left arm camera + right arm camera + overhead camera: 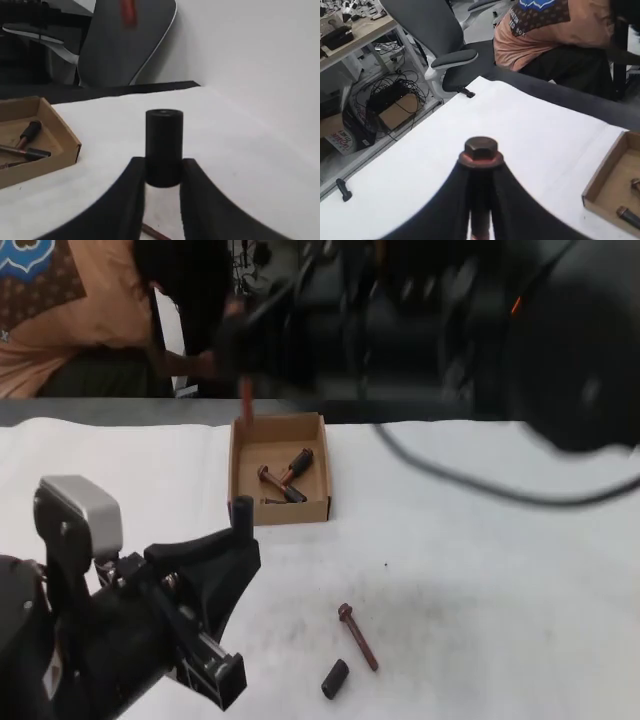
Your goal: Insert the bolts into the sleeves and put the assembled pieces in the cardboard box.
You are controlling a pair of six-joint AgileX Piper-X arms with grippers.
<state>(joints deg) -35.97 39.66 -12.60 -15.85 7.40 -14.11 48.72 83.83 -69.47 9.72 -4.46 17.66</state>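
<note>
My left gripper [240,532] [164,170] is shut on a black sleeve [243,510] [164,145], held upright just in front of the cardboard box [280,510] [47,160]. In the right wrist view, my right gripper [481,172] is shut on a rusty bolt [481,149], hex head outward. In the high view that bolt [245,400] hangs above the box's far edge. Assembled pieces [288,472] lie in the box, whose corner [600,182] also shows in the right wrist view. A loose bolt [358,636] and a loose black sleeve [335,678] lie on the white bench near the front.
A black cable [450,480] trails over the bench to the right of the box. The bench's far edge runs just behind the box. An office chair [125,40] stands beyond the bench. The white cloth right of the loose parts is bare.
</note>
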